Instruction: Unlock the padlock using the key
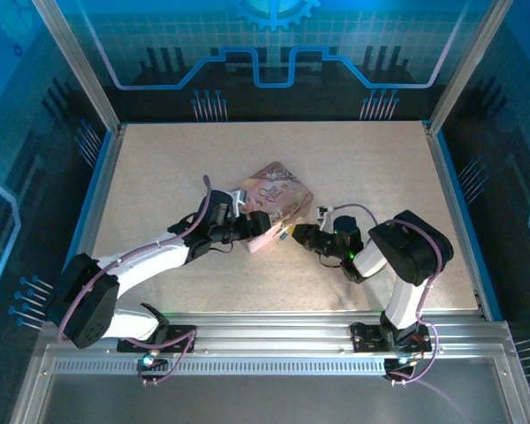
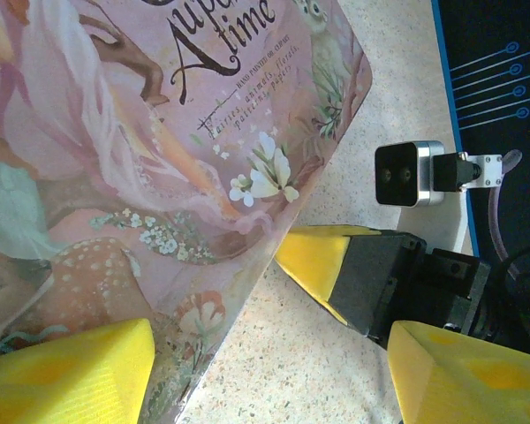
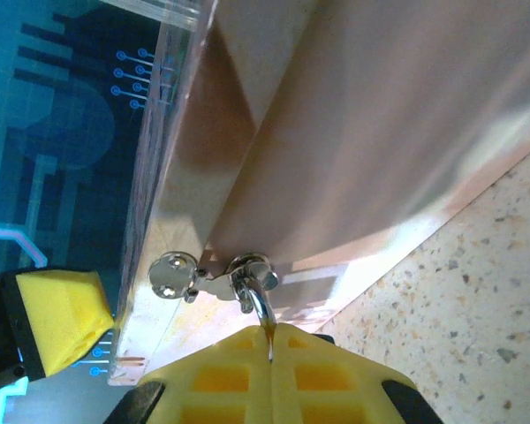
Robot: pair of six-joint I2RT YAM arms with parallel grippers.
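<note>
At the pink tin's (image 3: 380, 115) hasp (image 3: 181, 274), right gripper (image 3: 271, 340) pinches silvery shackle (image 3: 259, 303); left gripper (image 2: 269, 358) spread

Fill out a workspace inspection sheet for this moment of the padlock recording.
surface: speckled beige table.
job's things: padlock, its silvery shackle hooked through the clasp of the pink tin; body hidden.
clutter: nothing seen.
end effectors: left end effector open, straddling the tin's edge; right end effector shut on the shackle.
cables: purple cables run along both arms.
surroundings: blue printed panels, aluminium frame.
</note>
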